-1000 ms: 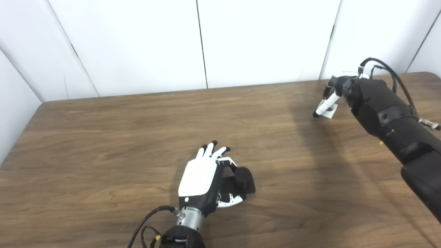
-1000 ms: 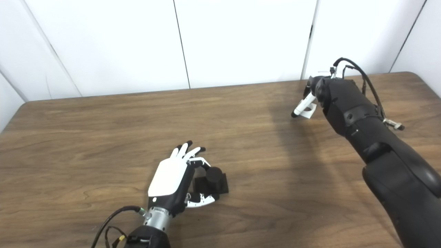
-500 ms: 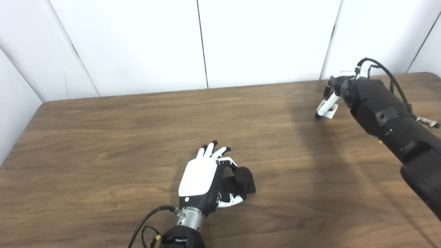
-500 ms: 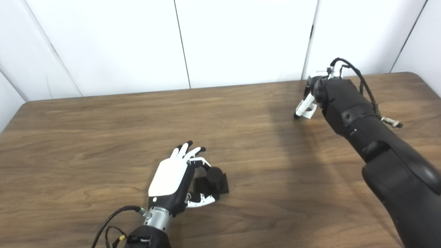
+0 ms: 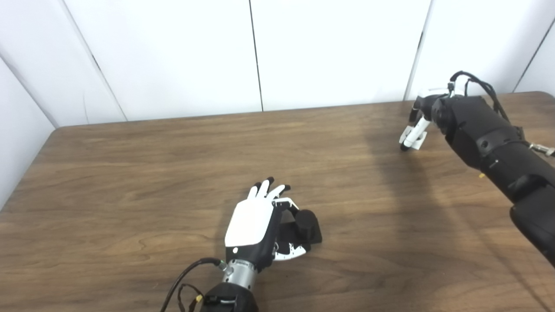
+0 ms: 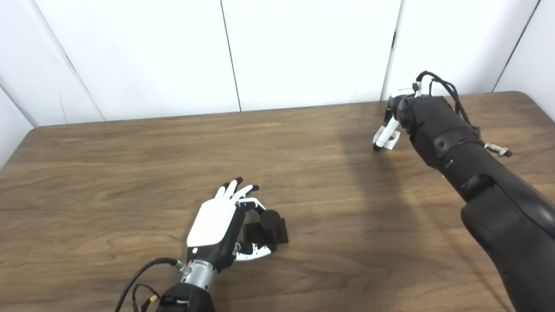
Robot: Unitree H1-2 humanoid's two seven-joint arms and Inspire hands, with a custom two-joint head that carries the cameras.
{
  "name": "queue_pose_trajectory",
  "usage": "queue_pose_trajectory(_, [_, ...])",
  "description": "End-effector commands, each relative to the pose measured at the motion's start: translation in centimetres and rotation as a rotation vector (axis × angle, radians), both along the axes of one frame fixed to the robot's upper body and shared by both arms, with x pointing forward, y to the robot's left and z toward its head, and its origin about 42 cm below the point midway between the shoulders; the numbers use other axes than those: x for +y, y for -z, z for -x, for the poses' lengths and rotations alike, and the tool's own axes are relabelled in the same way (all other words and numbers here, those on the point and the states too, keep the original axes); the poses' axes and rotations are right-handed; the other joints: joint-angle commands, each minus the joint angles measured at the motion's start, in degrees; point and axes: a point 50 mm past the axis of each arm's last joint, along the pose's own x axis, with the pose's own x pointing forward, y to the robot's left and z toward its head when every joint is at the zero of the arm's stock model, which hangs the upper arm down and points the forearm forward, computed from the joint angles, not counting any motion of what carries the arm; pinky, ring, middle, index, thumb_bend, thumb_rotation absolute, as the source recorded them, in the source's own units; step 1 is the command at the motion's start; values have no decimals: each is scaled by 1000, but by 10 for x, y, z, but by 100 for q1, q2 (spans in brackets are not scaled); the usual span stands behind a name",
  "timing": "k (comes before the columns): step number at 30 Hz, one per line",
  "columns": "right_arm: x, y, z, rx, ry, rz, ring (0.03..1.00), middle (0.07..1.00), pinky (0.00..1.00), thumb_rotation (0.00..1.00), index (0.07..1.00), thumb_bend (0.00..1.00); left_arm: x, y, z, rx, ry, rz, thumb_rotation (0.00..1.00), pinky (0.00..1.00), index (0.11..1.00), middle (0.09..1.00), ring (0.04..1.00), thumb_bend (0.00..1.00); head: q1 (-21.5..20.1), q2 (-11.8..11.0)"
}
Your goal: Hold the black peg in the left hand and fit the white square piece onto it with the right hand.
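The black peg [image 5: 306,219], a short cylinder on a square black base, stands on the table near the front middle. My left hand [image 5: 253,222] lies just left of it, palm down, fingers spread forward. Its thumb and one bent finger flank the base without a clear grip. The small white square piece [image 5: 419,141] sits on the table at the far right. My right hand [image 5: 417,125] hangs over it, largely hidden behind its own black forearm. One white finger with a black tip points down at the piece's left side. Whether that hand grips the piece is hidden.
The brown wooden table [image 5: 151,173] runs back to white wall panels. Its left edge and rounded back right corner [image 6: 531,96] are in view. A black cable [image 5: 186,277] trails from my left wrist at the front edge.
The right hand's visible finger has drawn in closer to the white piece, and the forearm has shifted slightly back. The left hand and peg have stayed put. The camera drifted a little.
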Motion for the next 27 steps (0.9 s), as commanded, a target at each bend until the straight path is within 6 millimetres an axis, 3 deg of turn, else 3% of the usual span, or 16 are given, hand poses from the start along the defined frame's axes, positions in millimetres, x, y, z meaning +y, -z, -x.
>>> queue_pose_trajectory(1, [-17,-16,-2,0,35,44,1000,955,885,362,789,978,12,5,-2,28,-47,-52,75,1000,491,896,1000,523,-3,5])
queue_pose_trajectory(5, [-17,-14,-1,-4,42,42,1000,954,825,325,797,966,14,5,-2,18,-46,-49,74,1000,491,892,1000,523,-9,7])
queue_pose_trajectory(11, [-17,-8,1,-5,45,23,1000,950,859,279,797,947,15,5,-1,23,-44,-49,74,1000,491,894,1000,523,-10,23])
queue_pose_trajectory(27, [-20,1,6,-77,13,15,1000,912,892,107,616,851,16,5,-1,25,-42,-56,75,1000,491,895,1000,523,-26,11])
